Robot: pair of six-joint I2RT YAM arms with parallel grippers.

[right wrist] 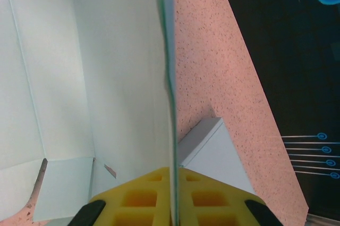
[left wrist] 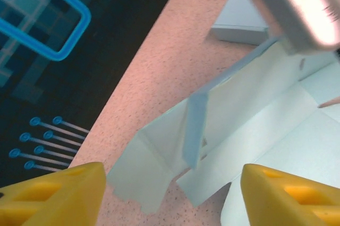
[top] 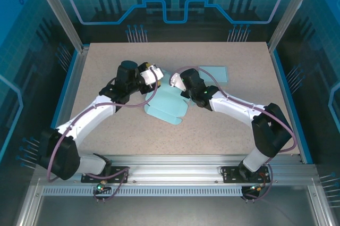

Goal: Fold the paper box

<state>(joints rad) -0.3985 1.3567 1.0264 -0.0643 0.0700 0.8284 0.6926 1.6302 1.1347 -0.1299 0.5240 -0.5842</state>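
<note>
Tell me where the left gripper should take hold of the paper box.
I'd pinch the narrow upright flap of the paper box across its thin faces, coming head-on from the open left gripper: it stands edge-on, roughly centred between the fingers. The right gripper pinches another wall.

The raised paper box (top: 167, 107) and right pincer (top: 175, 80) block mid-table; the table (top: 223, 142) around lies open.

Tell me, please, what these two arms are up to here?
They are folding a pale blue paper box in the middle of the table. The right gripper is shut on one panel, standing it upright. The left gripper is open over the box's flaps, holding nothing. A second blue piece lies beyond.
</note>
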